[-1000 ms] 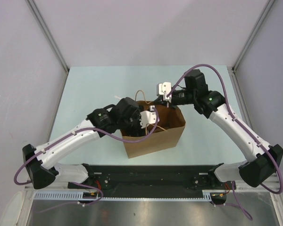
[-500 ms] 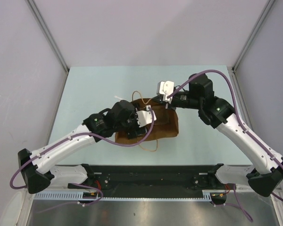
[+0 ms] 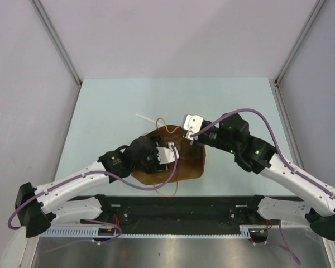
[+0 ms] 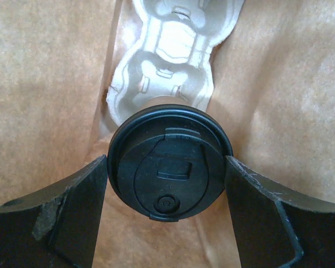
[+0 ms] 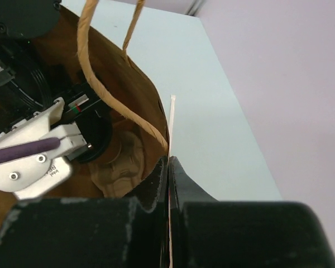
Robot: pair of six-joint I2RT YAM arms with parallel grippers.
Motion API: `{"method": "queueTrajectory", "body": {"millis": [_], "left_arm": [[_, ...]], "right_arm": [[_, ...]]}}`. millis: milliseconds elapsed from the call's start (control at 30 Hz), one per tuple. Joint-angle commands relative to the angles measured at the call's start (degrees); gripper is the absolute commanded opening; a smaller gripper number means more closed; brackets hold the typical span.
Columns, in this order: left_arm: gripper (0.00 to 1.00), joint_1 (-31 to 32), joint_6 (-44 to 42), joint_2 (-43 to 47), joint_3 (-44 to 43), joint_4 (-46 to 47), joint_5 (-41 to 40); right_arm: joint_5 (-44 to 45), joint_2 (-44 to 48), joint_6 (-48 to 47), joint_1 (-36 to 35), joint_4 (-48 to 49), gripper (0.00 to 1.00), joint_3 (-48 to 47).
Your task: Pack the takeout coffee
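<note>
Seating the takeout coffee [image 4: 170, 162] in the paper bag [image 4: 44, 84] looks like the step in hand: the left claw [image 4: 166, 190] grips its black lid, with the cup inside the bag just over the pulp carrier [image 4: 173, 44]. Farther off, the right claw [image 5: 168, 163] is clenched on the bag's rim; the next move calls for a centred drop into a hollow, then release

The bag [image 3: 196, 163] sits on the worktop [image 3: 111, 100] near its front edge, about midway across, between the two arms. The left hand [image 3: 166, 155] is inside it, entering from the left. The cup [image 4: 168, 170] sits between that hand's fingers, touching both, within the bag. Beyond the cup, deeper in the bag, lies the carrier [image 4: 173, 50]. The right hand [image 3: 193, 123] is at the bag's far right rim, the paper pinched between its fingers. The far handle [image 3: 166, 124] loops behind the bag and the near handle [image 3: 168, 190] hangs in front. A thin stick [image 3: 146, 118] lies just behind and left of the bag.
</note>
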State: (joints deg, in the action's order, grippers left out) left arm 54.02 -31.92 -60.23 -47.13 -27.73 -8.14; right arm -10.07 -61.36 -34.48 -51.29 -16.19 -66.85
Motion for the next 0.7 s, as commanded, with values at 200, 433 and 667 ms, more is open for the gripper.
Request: {"method": "queueTrajectory", "body": {"millis": [200, 433, 667], "left_arm": [[0.02, 3.2, -5.4, 7.4, 7.2, 12.2, -3.0], [0.0, 3.2, -9.7, 4.9, 8.2, 17.3, -5.0], [0.0, 3.2, -11.4, 4.1, 8.5, 17.2, -1.6]], "right_arm": [[12.0, 6.2, 4.5, -7.0, 6.8, 0.0, 4.4], [10.7, 6.3, 7.8, -7.9, 6.6, 0.0, 4.4], [9.0, 6.0, 9.0, -7.9, 6.5, 0.0, 4.4]]}}
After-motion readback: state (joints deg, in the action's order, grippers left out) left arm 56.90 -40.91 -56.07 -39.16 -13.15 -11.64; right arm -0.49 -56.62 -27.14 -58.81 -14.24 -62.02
